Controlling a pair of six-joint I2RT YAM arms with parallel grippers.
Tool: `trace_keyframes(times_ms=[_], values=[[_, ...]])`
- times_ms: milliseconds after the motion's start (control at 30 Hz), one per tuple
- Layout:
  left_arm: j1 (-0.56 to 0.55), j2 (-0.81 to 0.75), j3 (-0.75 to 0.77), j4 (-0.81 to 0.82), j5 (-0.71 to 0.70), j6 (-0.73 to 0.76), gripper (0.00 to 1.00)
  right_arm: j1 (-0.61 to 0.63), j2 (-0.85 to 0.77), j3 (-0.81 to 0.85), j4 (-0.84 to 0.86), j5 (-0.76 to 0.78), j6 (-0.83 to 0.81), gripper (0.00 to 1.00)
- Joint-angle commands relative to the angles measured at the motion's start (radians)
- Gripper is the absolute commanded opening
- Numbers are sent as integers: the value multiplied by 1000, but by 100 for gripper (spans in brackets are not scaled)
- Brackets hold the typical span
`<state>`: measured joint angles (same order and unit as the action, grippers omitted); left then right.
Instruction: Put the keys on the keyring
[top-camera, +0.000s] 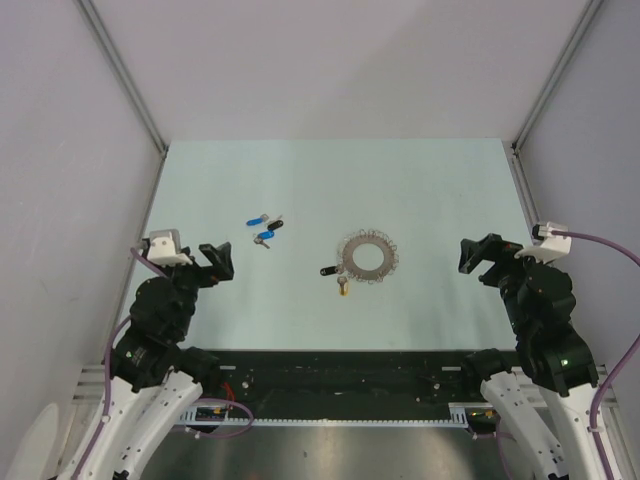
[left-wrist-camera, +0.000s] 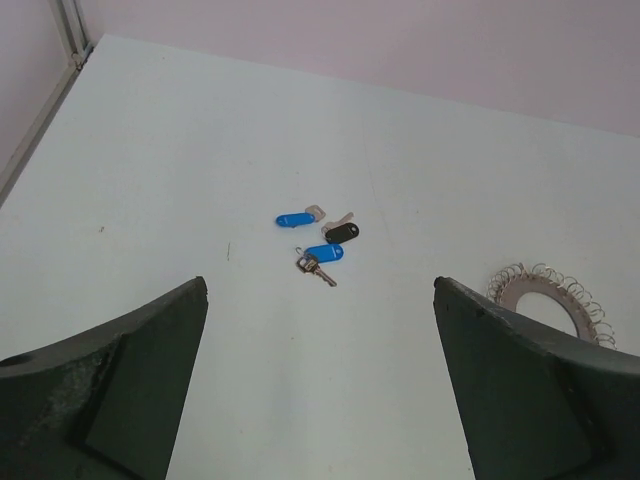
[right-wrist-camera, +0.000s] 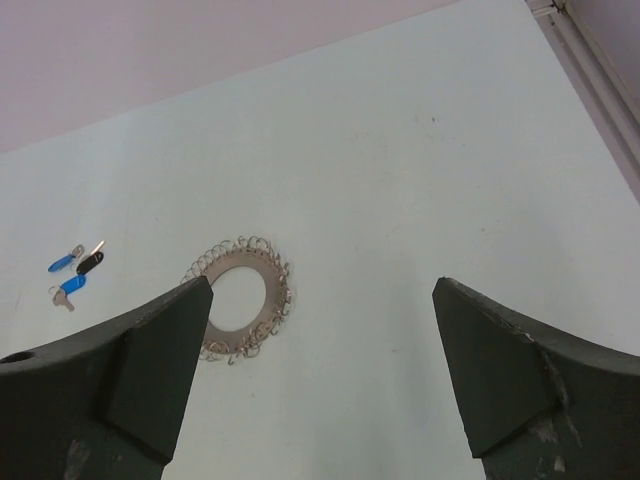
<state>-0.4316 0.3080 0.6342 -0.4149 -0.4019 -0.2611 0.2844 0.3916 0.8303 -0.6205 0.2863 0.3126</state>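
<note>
Top camera looks down on whole desk (top-camera: 430, 190) from above near edge; both wrist cameras face far edge, sharing the keyring (left-wrist-camera: 512, 295)

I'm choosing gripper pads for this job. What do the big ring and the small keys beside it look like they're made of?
The keyring looks like flat silver-grey metal with a dull sheen, and the fringe around it like thin wire loops. The keys have smooth blue and black heads, probably plastic. Their pale, slightly shiny blades are probably metal, though they are too small to be sure.
</note>
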Motion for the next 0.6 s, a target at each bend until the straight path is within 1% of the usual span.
trace_keyframes(times_ms=[0, 100, 233, 333, 467, 500, 567], values=[[4, -4, -13, 47, 37, 29, 100, 6, 9, -14, 51, -9, 8, 100], [4, 3, -11, 42, 55, 25, 100, 7, 39, -29, 68, -73, 25, 100], [4, 8, -2, 36, 77, 25, 100, 6, 111, -49, 90, -211, 48, 100], [4, 8, -4, 33, 86, 26, 100, 10, 177, -57, 91, -257, 51, 100], [4, 11, -5, 33, 104, 33, 100, 67, 268, -74, 119, -233, 66, 100], [4, 11, -5, 31, 104, 33, 100, 126, 321, -74, 137, -205, 71, 99], [4, 22, -2, 28, 104, 33, 100, 195, 386, -73, 154, -165, 88, 98]])
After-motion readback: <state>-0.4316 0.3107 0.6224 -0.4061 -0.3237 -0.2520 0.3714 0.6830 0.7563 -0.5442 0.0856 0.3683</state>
